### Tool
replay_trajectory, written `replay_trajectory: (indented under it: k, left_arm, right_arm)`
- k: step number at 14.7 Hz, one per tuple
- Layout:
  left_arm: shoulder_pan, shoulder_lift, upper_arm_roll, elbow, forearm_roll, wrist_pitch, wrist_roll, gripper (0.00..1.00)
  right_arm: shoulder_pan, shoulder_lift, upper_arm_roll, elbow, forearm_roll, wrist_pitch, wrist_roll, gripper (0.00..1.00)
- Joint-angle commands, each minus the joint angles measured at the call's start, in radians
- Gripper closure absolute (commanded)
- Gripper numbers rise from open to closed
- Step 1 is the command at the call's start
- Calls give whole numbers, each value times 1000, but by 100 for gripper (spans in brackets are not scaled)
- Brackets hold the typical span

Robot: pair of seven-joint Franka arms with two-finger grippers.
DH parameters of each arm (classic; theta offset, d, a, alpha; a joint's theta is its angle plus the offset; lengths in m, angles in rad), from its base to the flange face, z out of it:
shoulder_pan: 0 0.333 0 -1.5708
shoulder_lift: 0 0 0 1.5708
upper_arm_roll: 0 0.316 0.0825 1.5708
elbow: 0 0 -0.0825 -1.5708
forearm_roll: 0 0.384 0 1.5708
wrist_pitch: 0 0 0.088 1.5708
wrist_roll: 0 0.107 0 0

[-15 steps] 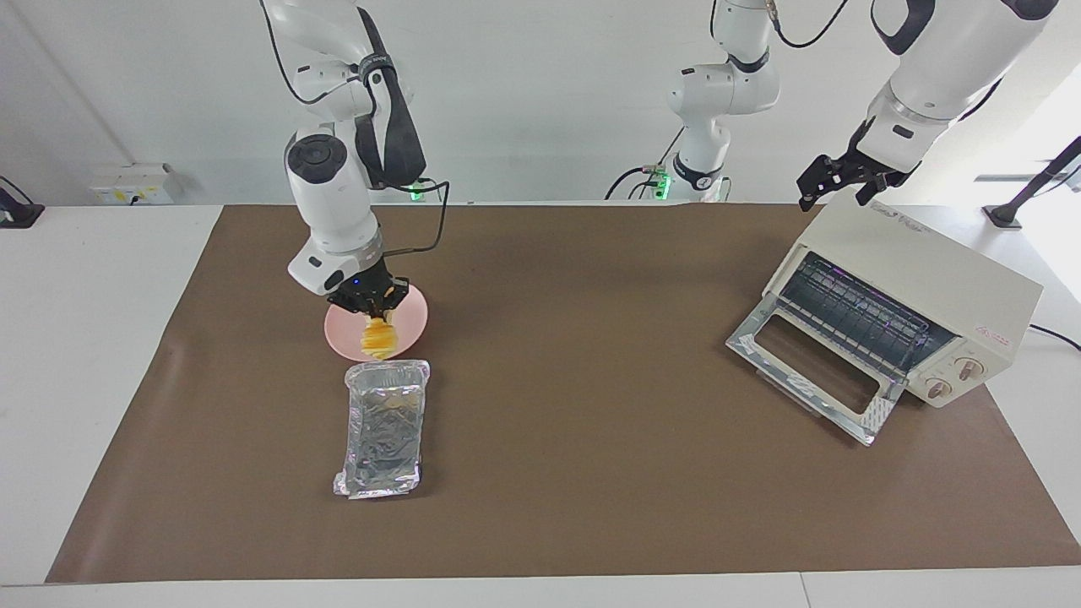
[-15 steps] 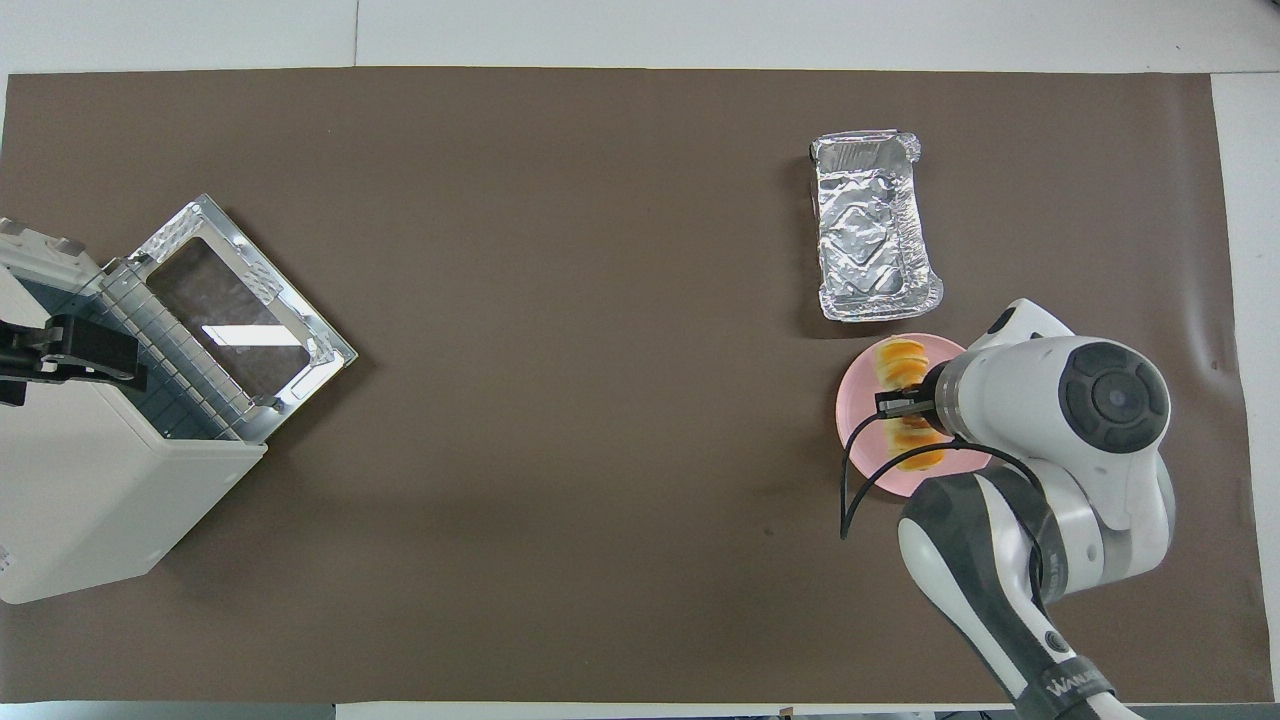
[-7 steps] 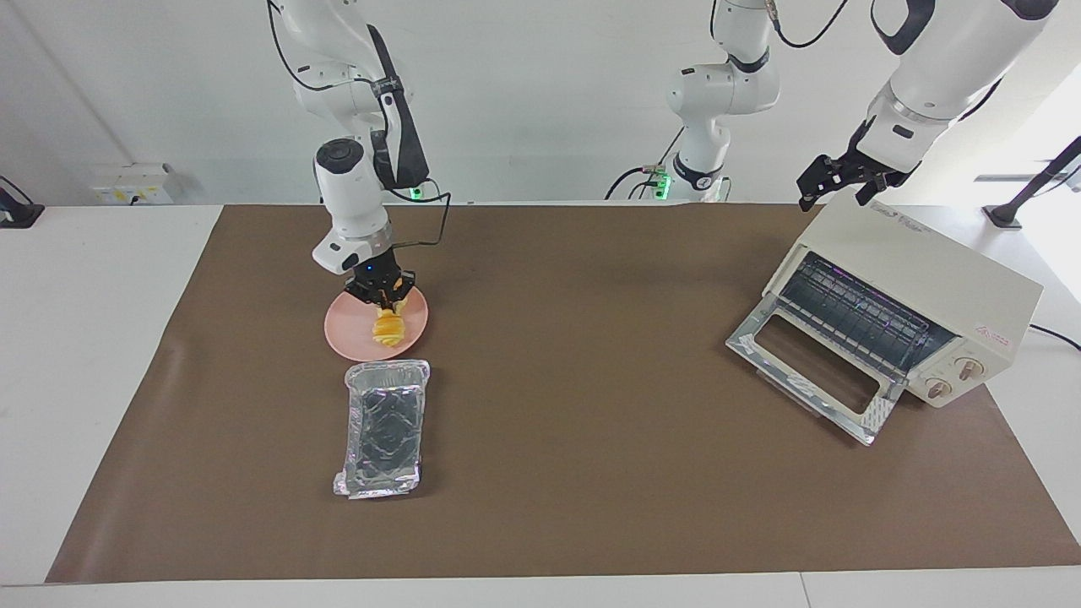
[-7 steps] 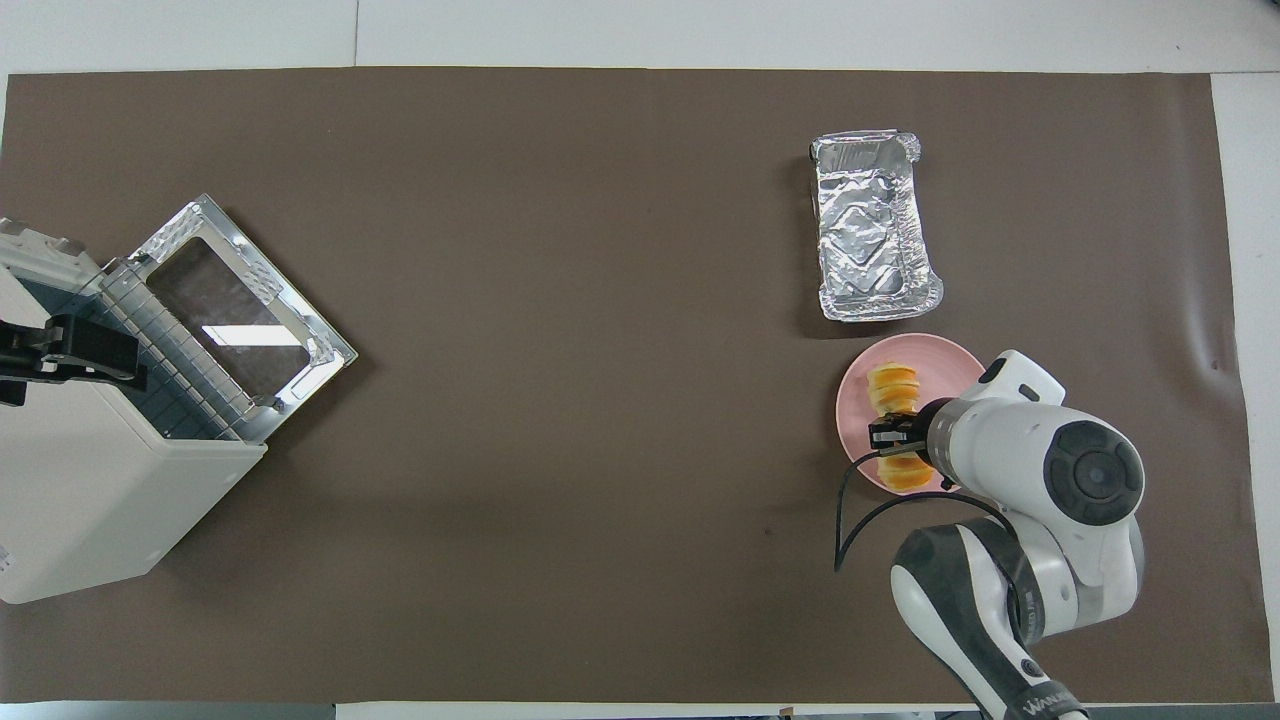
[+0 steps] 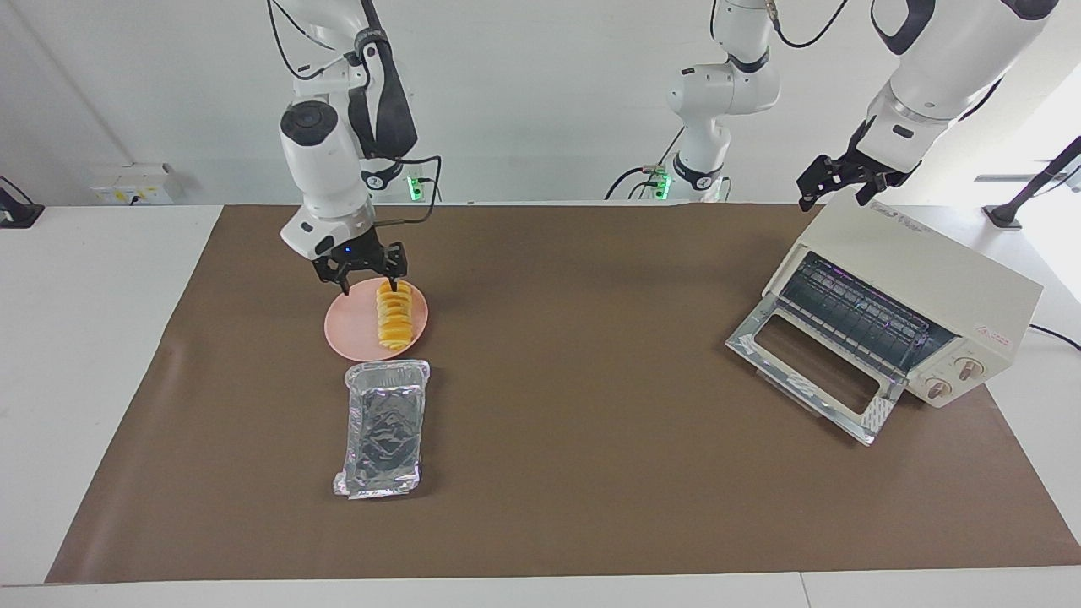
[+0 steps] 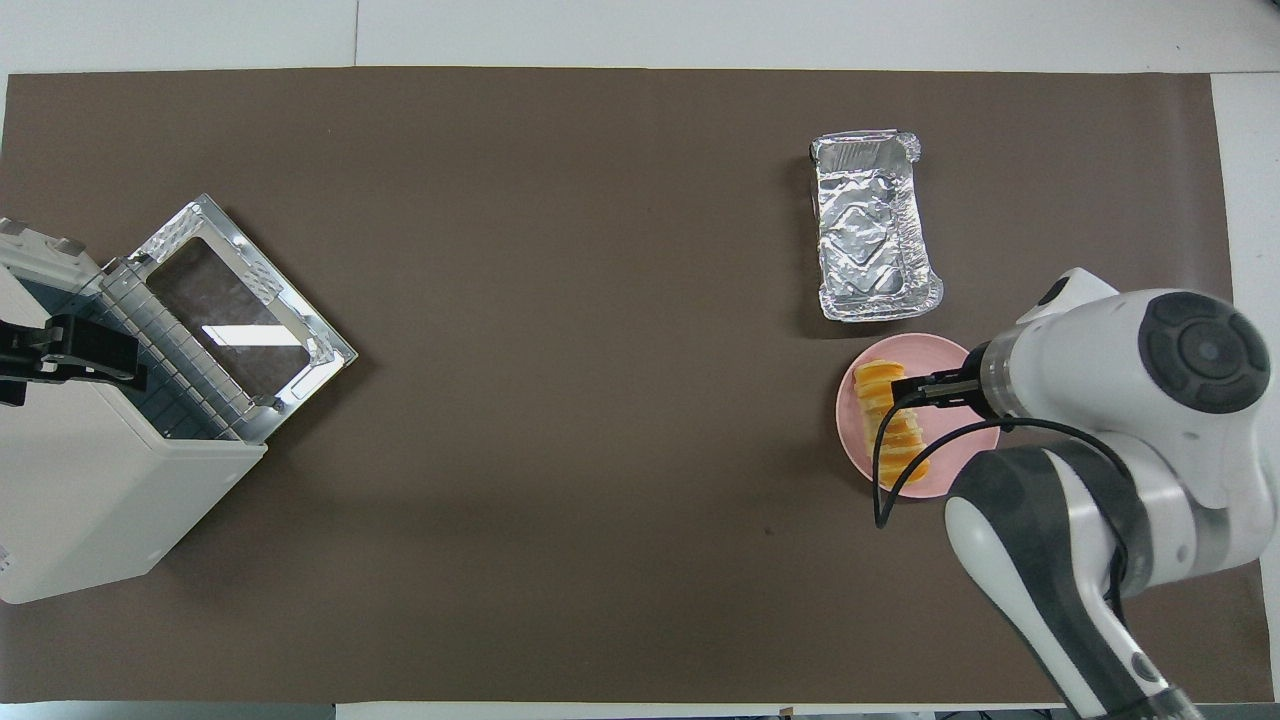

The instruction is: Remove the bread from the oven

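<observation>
The bread [image 5: 394,315] is lying on the pink plate [image 5: 348,328], just beside the foil tray [image 5: 383,426] on the brown mat [image 5: 574,422]. The right gripper [image 5: 361,272] is hovering over the plate, jaws spread, holding nothing. The left gripper [image 5: 847,182] is waiting above the oven [image 5: 929,279], its door hanging open; its jaws are wide open.

One bread [image 5: 393,316], one pink plate [image 5: 348,325], one foil tray [image 5: 382,426]. One oven [image 5: 895,312] with two knobs [image 5: 954,377]. Two grippers: right gripper [image 5: 366,272], left gripper [image 5: 844,181].
</observation>
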Motion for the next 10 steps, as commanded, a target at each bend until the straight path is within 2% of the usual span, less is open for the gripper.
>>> replay_trajectory:
  k: [1,7,10]
  left_arm:
    - [9,-33,-4,-35,-8,5,7,0]
    - [11,-33,-4,-35,-8,5,7,0]
    - [11,-33,-4,-35,-8,5,7,0]
  right_arm:
    - [-92,7,2,163,63,-158,-117,0]
    - [-170,48,-1,476,69,-559,-171,0]
    - [-207,51,11,515,65,-630,-172,0]
